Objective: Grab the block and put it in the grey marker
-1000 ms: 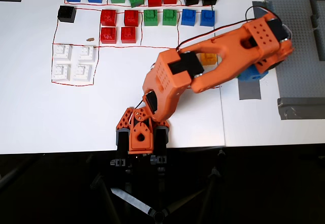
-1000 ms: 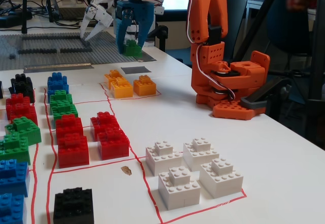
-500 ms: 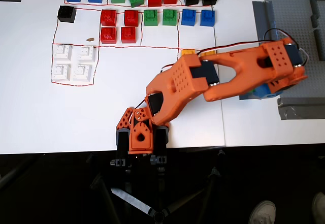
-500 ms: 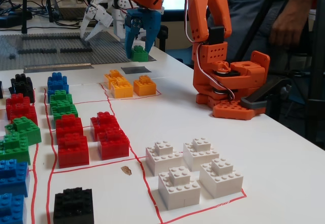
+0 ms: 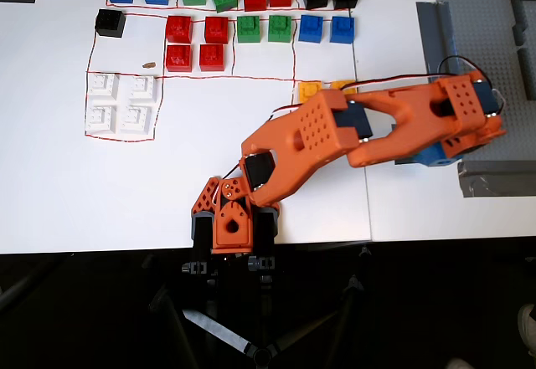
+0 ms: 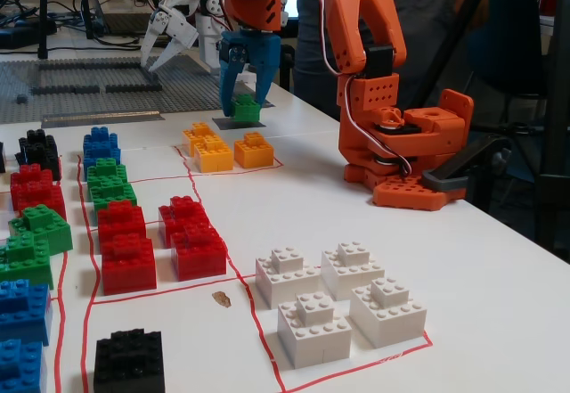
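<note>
In the fixed view the green block (image 6: 247, 108) sits on the dark grey marker (image 6: 233, 124) at the far end of the table. My gripper (image 6: 247, 99) has blue fingers and reaches straight down over the block. One finger is on each side of it, close against it, and appears shut on it. In the overhead view the orange arm (image 5: 352, 135) covers the block and the marker. Only a bit of the blue gripper (image 5: 431, 156) shows under the wrist.
Orange-yellow bricks (image 6: 218, 151) lie just in front of the marker. Green, red, blue, black and white (image 6: 338, 299) bricks fill red-outlined fields. A studded grey baseplate (image 6: 89, 85) and a white gripper (image 6: 174, 32) stand behind. The arm base (image 6: 401, 157) is at the right.
</note>
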